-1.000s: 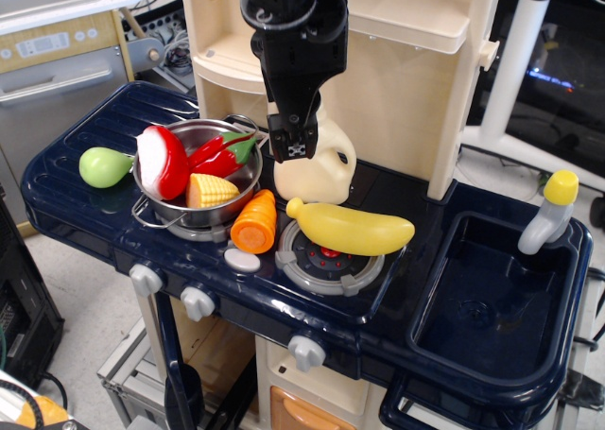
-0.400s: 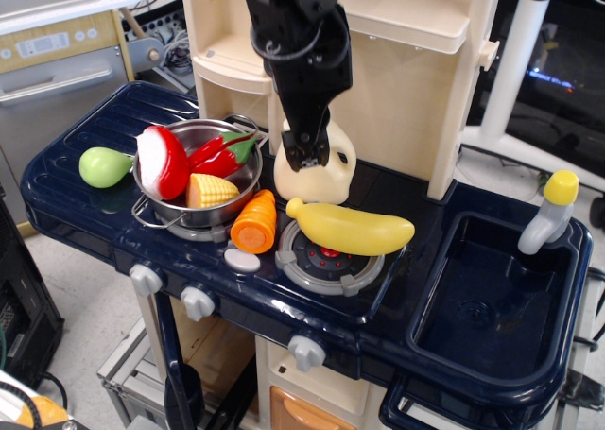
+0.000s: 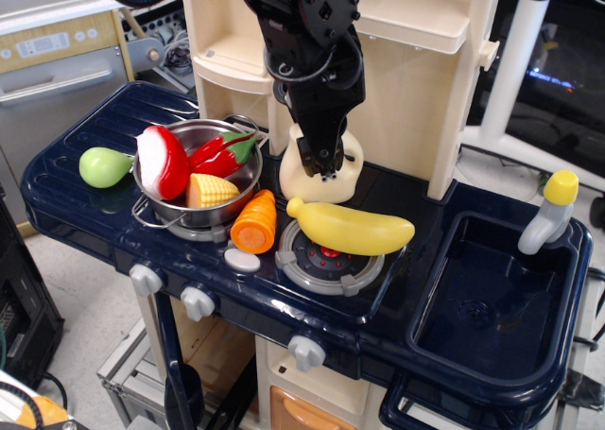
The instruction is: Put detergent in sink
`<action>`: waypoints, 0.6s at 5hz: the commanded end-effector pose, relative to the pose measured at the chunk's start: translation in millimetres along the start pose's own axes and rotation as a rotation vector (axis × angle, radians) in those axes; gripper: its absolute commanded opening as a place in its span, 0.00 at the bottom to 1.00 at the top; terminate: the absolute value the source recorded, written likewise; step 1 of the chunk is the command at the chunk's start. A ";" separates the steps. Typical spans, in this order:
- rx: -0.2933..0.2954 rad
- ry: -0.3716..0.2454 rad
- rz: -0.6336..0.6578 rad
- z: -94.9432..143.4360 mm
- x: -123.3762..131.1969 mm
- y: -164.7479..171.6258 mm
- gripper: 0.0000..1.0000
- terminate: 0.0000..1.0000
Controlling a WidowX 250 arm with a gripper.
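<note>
The cream-white detergent jug (image 3: 312,182) stands on the dark navy counter behind the burner, against the cream back panel. My black gripper (image 3: 322,163) comes down from above onto the jug's top, and its fingers cover the neck and handle. The frame does not show whether the jaws have closed on the jug, which still rests on the counter. The sink (image 3: 492,302) is the deep navy basin at the right. It is empty, with a round drain mark and a grey faucet with a yellow top (image 3: 551,208) on its far rim.
A yellow banana (image 3: 352,228) lies across the burner (image 3: 326,260) just in front of the jug. A steel pot (image 3: 200,180) holding toy vegetables sits to the left, with a carrot (image 3: 255,222) against it and a green pear (image 3: 102,166) further left. A cream shelf unit (image 3: 416,80) rises behind.
My gripper has moved right and down onto the jug's top. The jug has shifted slightly to the right.
</note>
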State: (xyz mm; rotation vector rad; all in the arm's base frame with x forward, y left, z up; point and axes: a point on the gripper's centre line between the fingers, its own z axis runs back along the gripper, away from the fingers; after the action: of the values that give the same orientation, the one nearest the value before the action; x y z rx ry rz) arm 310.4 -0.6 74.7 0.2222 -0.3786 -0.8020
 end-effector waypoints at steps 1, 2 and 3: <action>0.035 0.127 0.123 55.9 39.1 -5.7 0.00 0.00; 0.135 0.208 0.261 90.4 75.6 -28.1 0.00 0.00; 0.143 0.211 0.446 98.4 105.7 -51.5 0.00 0.00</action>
State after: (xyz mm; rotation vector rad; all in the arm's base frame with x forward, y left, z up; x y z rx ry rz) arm 297.8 -119.6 155.1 0.3327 -0.2280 -0.2807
